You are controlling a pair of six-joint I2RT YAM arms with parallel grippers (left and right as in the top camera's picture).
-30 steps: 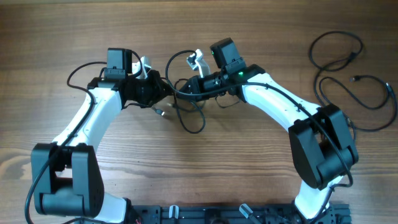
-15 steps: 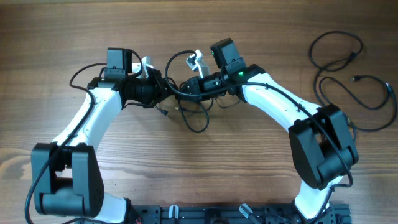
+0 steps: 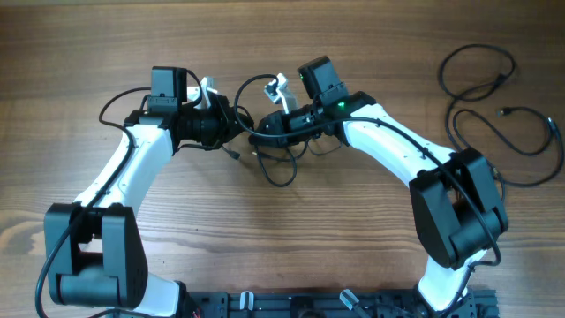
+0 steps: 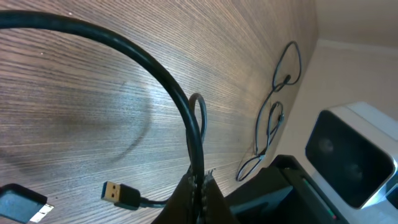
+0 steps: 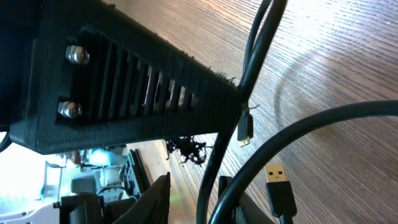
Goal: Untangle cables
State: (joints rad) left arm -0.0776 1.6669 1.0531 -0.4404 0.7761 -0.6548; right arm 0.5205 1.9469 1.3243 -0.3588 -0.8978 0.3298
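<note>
Left fingers [image 4: 199, 191] — shut tight on one black cord of the tangled cables [image 3: 275, 157]. The cord arcs up from the tips in a wide bend.

Right fingers [image 3: 265, 131] part-open, with a gap between the ribbed pad [image 5: 143, 93] and its partner. A cord runs across that gap; cannot tell whether it is gripped.

Both sets of tips sit close together over the middle of the worktop [image 3: 353, 256]. The tangle is bunched between and just below them.

USB plug [image 4: 119, 193] shows just beside the left tips.

Loose cables [image 3: 494, 97] lie in open loops at the far right — reaching right beside the right arm's elbow.
</note>
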